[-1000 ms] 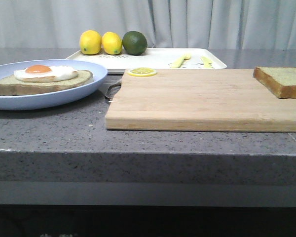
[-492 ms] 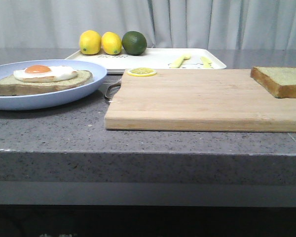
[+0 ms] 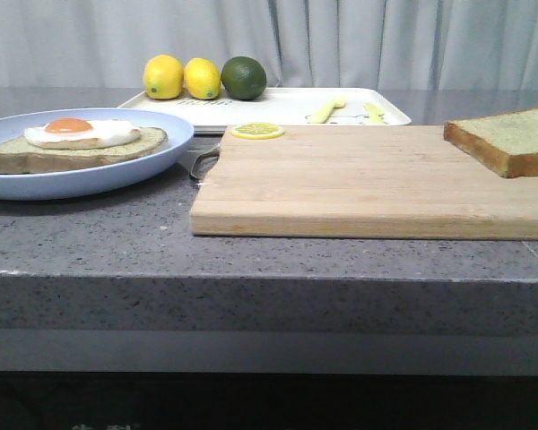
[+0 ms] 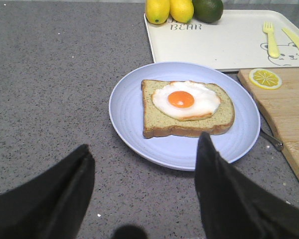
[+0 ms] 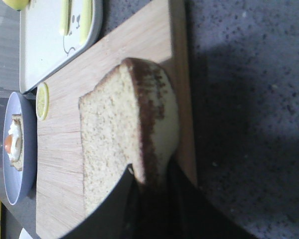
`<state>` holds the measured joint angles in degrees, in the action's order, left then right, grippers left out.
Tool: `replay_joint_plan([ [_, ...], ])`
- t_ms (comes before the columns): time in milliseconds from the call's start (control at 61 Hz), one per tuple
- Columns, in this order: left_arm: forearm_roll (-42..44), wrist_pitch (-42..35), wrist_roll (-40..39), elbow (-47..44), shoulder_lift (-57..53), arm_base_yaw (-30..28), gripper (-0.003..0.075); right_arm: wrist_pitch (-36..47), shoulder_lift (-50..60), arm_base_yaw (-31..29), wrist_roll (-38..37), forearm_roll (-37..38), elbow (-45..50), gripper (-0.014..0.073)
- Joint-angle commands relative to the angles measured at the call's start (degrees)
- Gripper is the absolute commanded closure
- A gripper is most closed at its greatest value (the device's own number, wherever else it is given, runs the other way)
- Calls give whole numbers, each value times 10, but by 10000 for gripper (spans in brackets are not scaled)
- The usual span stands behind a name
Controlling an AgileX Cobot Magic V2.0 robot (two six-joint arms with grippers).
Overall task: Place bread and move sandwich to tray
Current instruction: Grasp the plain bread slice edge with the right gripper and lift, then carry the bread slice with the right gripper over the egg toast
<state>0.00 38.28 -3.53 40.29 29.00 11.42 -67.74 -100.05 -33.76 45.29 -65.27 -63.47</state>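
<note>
- Counter [image 3: 117, 242]: dark grey speckled stone, front edge square.
- Blue plate [image 3: 152, 163]: sits on the counter at the left, round, pale.
- Wooden cutting board [image 3: 359, 184]: lies flat on the counter just right of the plate, its metal handle [image 3: 200, 164] towards the plate's rim.
- White tray [image 3: 278, 106]: on the counter behind the board and plate, near the back; touching the board or not, cannot tell.

cutting board [image 3: 359, 179] (wooden), lemons [image 3: 183, 77], lime [image 3: 244, 78]
</note>
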Motion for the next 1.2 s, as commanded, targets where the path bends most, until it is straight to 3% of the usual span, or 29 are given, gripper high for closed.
replay_joint_plan([
  [0, 0, -43, 1, 15, 7, 5, 281, -87, 48, 6, 9, -59, -14, 496],
  [328, 0, -43, 1, 15, 7, 5, 281, -87, 113, 84, 8, -201, -14, 496],
  [475, 0, -44, 1, 15, 7, 5, 281, -86, 119, 159, 8, -296, -14, 496],
  [607, 0, -44, 1, 15, 7, 5, 281, -50, 119, 247, 8, -331, -14, 496],
  [885, 0, -49, 1, 15, 7, 5, 281, 120, 111, 476, 8, -417, -14, 496],
  [1033, 0, -49, 1, 15, 7, 5, 281, 284, 102, 591, 8, -417, -27, 496],
  [1180, 0, -49, 1, 15, 7, 5, 281, 436, 83, 662, -8, -417, -57, 496],
])
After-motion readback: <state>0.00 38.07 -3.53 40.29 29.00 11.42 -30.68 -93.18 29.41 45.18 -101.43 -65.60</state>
